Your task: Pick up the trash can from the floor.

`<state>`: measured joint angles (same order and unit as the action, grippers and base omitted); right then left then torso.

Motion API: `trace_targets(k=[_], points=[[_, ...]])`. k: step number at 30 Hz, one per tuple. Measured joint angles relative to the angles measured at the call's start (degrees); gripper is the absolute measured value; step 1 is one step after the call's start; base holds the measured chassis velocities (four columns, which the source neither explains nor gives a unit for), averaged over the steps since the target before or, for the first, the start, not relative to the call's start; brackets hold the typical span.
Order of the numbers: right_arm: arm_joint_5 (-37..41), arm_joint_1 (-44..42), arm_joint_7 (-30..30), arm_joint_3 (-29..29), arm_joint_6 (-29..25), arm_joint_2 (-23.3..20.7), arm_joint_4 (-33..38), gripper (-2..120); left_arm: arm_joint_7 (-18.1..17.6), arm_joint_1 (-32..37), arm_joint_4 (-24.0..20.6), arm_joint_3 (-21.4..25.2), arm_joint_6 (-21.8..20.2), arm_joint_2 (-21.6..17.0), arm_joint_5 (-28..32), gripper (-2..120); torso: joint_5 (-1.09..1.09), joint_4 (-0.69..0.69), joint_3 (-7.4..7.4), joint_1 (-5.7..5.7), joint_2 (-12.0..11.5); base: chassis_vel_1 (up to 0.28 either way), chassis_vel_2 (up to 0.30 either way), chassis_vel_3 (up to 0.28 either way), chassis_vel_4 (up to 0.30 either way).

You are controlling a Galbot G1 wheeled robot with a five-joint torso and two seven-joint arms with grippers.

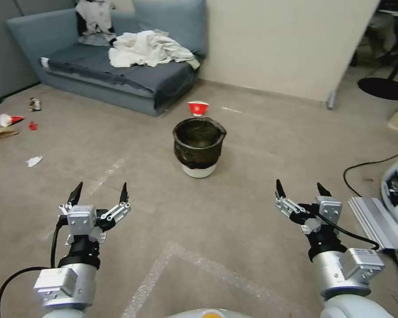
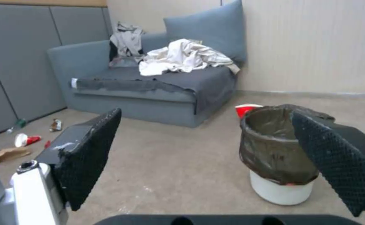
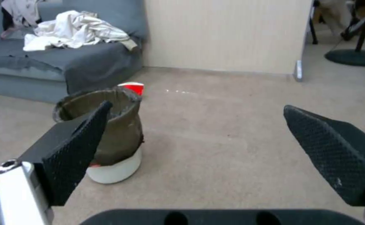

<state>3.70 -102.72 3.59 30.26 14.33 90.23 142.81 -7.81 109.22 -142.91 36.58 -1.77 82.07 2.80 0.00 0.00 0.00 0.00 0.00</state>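
Note:
The trash can [image 1: 199,148] is a small round white bin with a wrinkled black bag folded over its rim. It stands upright on the beige carpet floor [image 1: 252,145], straight ahead of me. Both wrist views show the trash can [image 2: 278,156] [image 3: 107,140] too. My left gripper [image 1: 101,191] hovers open over the carpet, nearer to me and to the left of the can. On the other side my right gripper [image 1: 300,189] is open as well, nearer and to the right. Neither holds anything.
A red-and-white paper bowl [image 1: 198,107] sits just behind the can. A grey sofa [image 1: 115,75] with piled cloth stands at the back left, with litter [image 1: 9,126] scattered on the floor left of it. A cable and grey equipment [image 1: 376,221] lie at the right.

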Motion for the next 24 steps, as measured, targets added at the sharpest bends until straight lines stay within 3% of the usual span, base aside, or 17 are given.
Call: trace_targets(k=[12, 24], points=[[1.2, 0.0, 0.5, 0.1, 0.2, -0.1, 0.0, 100, 0.0, -0.7, 0.3, 0.9, 0.0, -2.3, 1.0, 100, 0.0, -0.01, 0.0, 0.0, 0.0, -0.019, 0.012, 0.014, -0.011], [1.1, -0.2, 0.5, 0.1, 0.2, -0.1, 0.0, 100, 0.1, -1.6, 0.8, 1.2, -0.2, -3.1, 2.5, 100, -0.01, 0.0, 0.01, 0.01, 0.0, -0.171, 0.17, 0.178, -0.164]])
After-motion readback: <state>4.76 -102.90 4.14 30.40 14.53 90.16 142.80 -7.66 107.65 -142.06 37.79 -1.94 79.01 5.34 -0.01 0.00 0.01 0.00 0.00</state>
